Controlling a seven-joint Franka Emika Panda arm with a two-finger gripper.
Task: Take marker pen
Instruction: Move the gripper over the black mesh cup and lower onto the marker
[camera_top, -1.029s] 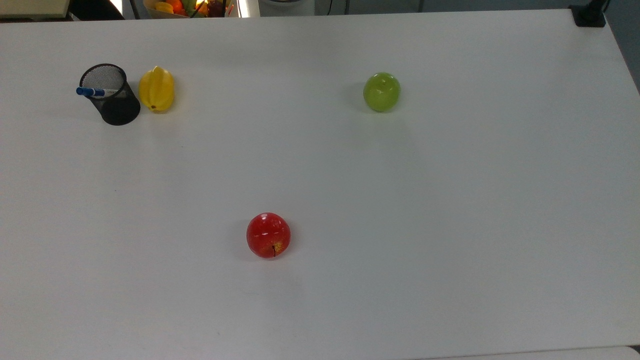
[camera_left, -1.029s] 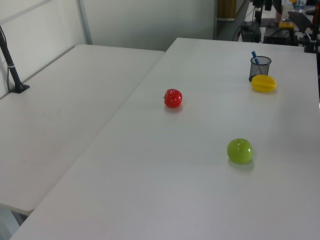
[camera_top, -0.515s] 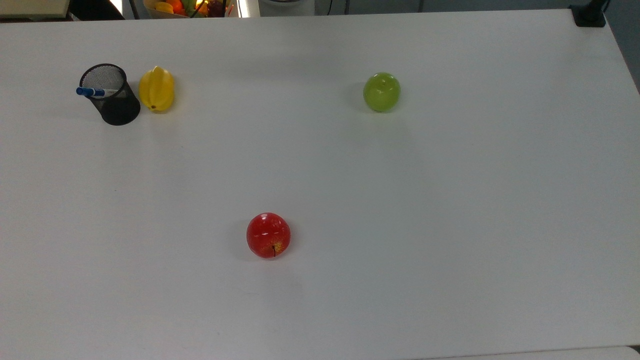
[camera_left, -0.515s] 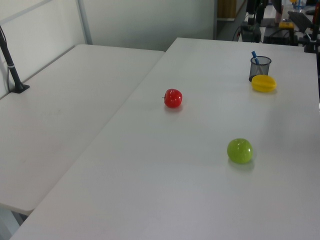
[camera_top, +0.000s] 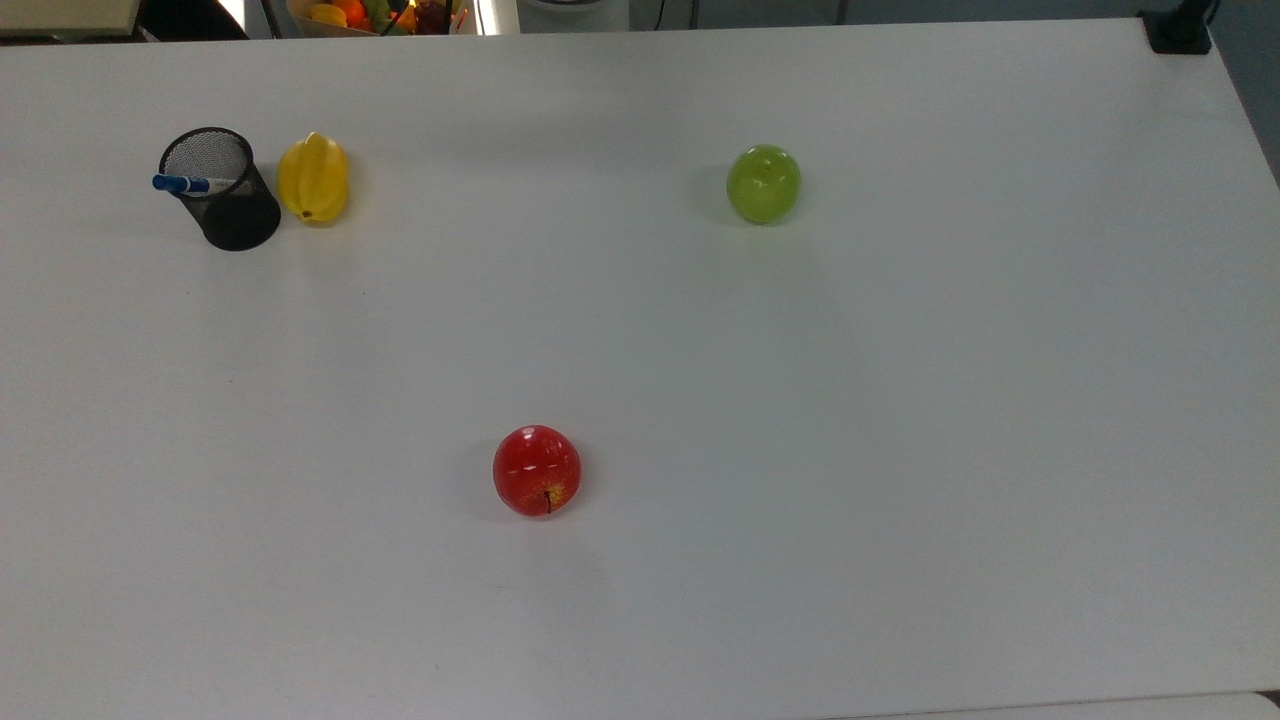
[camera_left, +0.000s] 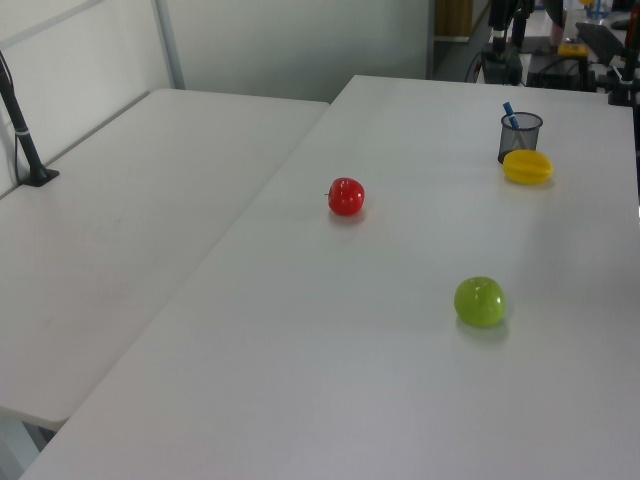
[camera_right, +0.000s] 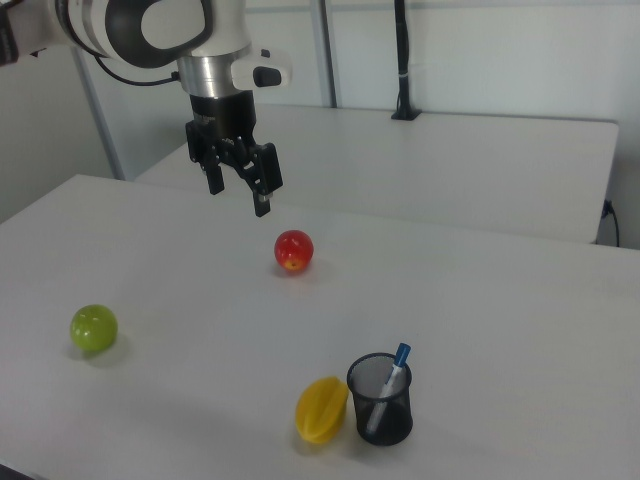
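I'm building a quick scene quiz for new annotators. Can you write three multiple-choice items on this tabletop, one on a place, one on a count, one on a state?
1. Where is the white marker pen with the blue cap?
A. Lying flat on the table
B. Standing in the black mesh pen cup
C. Held by the gripper

2. How many round apples are on the white table?
A. One
B. Two
C. Four

3. What state is the black two-finger gripper in?
A. Open and holding nothing
B. Shut on the marker
C. Shut on the red apple

Answers:
1. B: the marker pen leans inside the mesh pen cup, beside the yellow star fruit.
2. B: a red apple and a green apple sit on the table.
3. A: the gripper hangs above the table with its fingers apart and nothing between them.
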